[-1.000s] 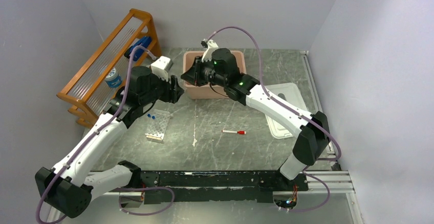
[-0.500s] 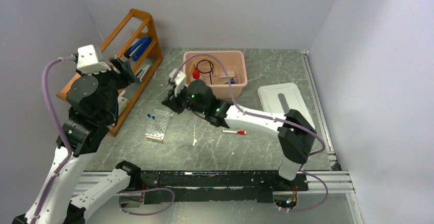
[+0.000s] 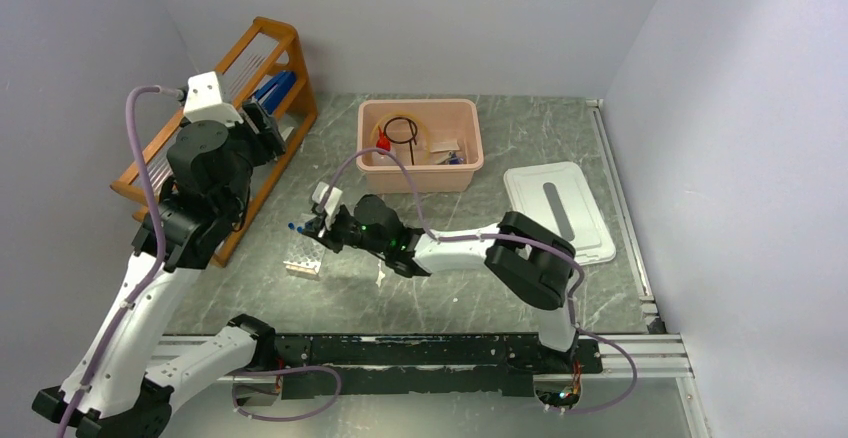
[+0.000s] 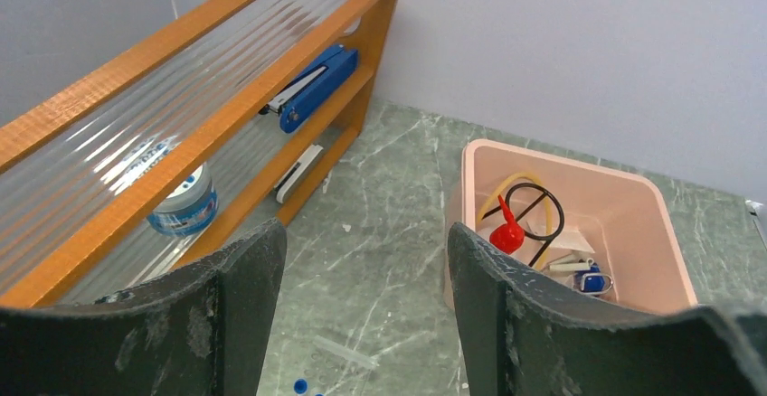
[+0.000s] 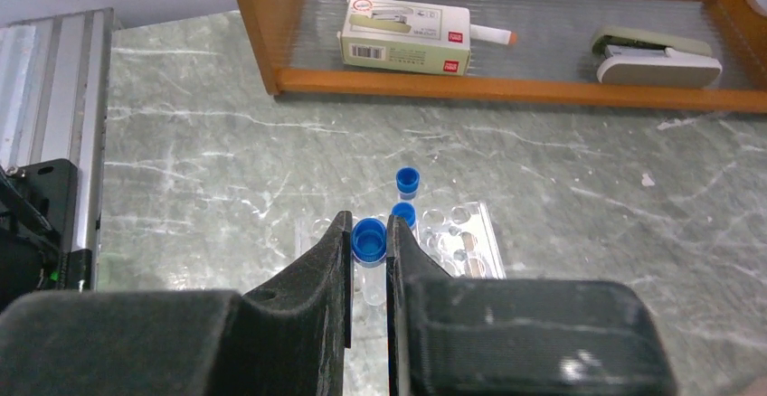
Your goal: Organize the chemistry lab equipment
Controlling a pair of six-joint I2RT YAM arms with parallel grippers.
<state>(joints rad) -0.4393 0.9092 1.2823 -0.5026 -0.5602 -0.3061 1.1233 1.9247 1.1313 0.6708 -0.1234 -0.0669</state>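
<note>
Grey marbled tabletop (image 3: 520, 128) runs between pale walls. Left of centre, the right tool (image 5: 368, 260) is clenched on a blue-capped tube (image 5: 368, 239), held upright over the clear tube rack (image 5: 461, 238), where two other tubes (image 5: 408, 179) stand. At the far left, the left tool (image 4: 362, 260) hangs raised and released beside the wooden rack (image 4: 380, 34). Far centre, a pink bin (image 3: 470, 173) holds the black wire ring (image 3: 401, 130) and red-capped squeeze bottle (image 3: 383, 142).
</note>
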